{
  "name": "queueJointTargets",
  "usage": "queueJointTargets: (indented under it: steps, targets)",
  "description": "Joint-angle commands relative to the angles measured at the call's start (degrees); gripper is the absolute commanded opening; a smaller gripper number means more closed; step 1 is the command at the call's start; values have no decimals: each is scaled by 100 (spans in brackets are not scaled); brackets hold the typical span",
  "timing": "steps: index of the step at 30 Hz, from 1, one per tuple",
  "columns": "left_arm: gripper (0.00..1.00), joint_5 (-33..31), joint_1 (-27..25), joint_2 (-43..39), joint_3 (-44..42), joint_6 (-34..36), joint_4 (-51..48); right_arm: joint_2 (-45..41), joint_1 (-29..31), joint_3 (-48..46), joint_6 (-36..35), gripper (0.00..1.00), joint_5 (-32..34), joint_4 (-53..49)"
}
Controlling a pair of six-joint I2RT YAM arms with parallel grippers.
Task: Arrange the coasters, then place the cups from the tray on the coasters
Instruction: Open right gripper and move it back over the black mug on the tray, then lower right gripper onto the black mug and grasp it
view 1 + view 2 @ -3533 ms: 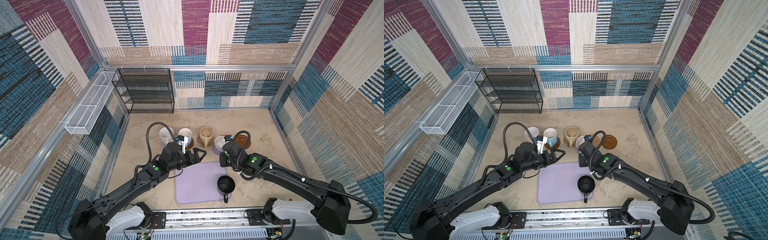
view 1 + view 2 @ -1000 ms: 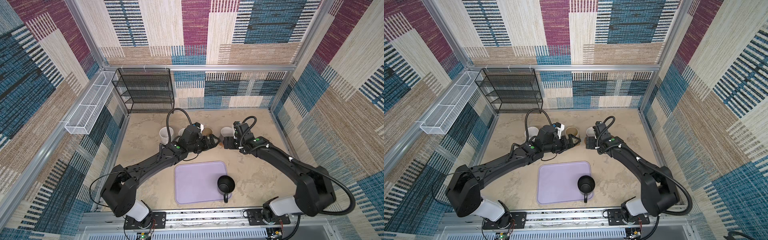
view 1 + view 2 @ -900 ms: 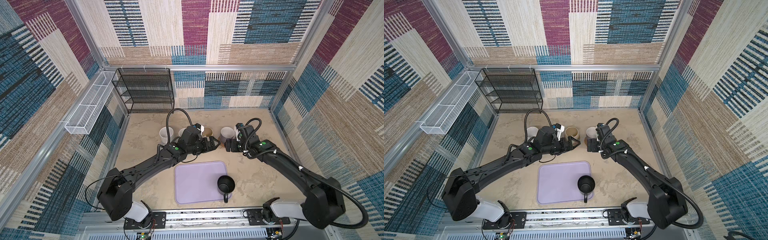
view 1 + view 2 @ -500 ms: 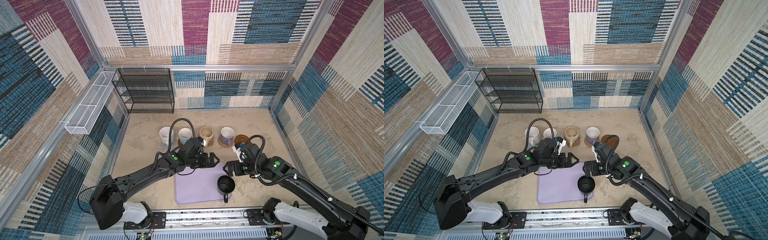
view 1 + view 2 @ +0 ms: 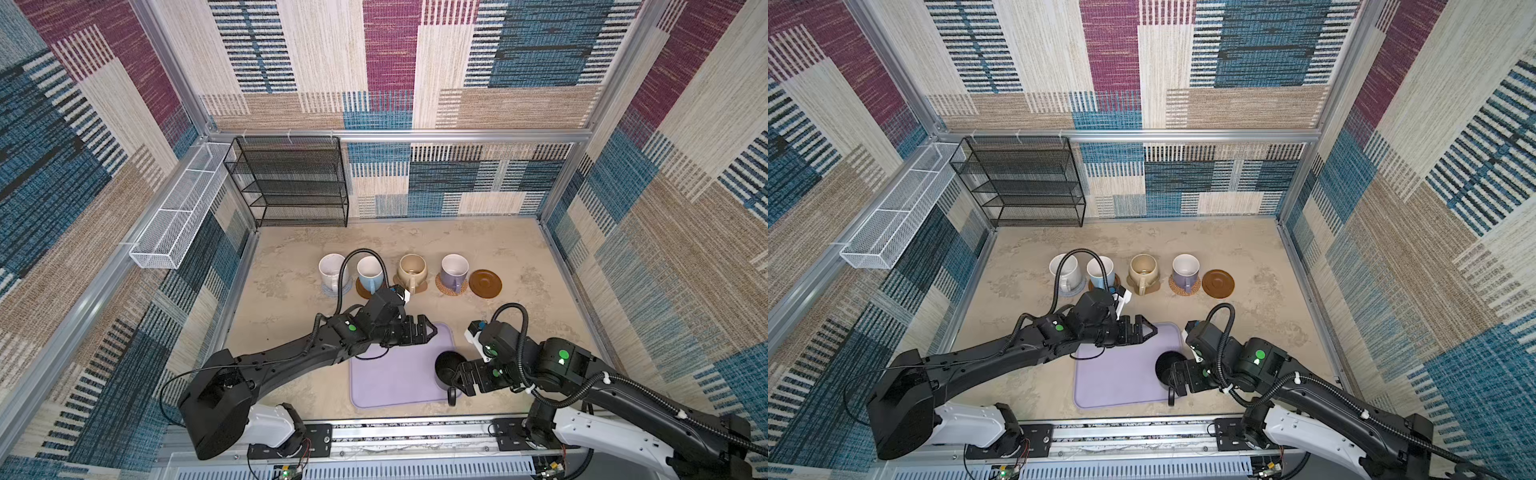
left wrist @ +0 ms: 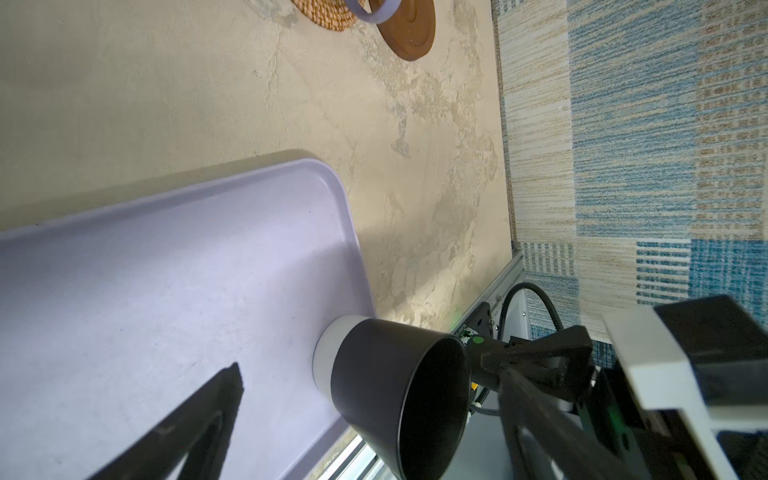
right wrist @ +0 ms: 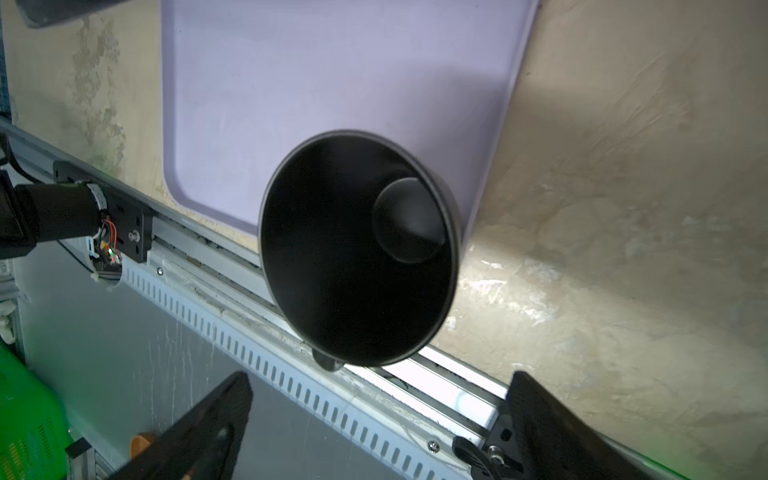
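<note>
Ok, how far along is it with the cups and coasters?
Done: the white mug, light blue mug, beige mug and lavender mug stand on coasters. In hand: the open right gripper is beside the black mug on the tray, not gripping. Left: carry it to the empty brown coaster.

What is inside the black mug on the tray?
Nothing: the right wrist view looks into the black mug down to its bare dark bottom. The patch of tray beneath it is covered by the mug.
</note>
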Motion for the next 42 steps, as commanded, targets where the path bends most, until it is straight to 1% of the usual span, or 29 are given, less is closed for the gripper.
queueJointTargets:
  steps: [1,6,13,16,18,25,28,32,37,42]
  targets:
    - [99,182,-21,-23,-78,-213,428,108,263,-21,259,97,-49,125]
    - [99,-137,-26,-68,-146,-145,185,464,732,63,663,95,420,293]
    - [99,-243,-19,-158,-218,-97,77,1158,1230,-29,1033,86,824,678]
    - [99,-320,-4,-253,-330,-112,130,1423,1364,-41,1216,76,1214,634]
    - [99,-320,2,-322,-423,-150,219,1587,1430,-123,1333,71,1351,731]
    - [99,-520,11,-545,-524,-91,38,2017,1492,24,1421,42,1843,619]
    - [99,-539,7,-617,-578,-88,52,2096,1493,79,1422,36,2046,569]
    - [99,-533,16,-668,-654,-109,91,2109,1492,60,1249,28,2119,818]
    - [99,-480,21,-705,-759,-164,231,2142,1483,24,1210,23,2275,940]
    - [99,-465,19,-736,-793,-183,290,2238,1485,-11,1083,25,2286,1222]
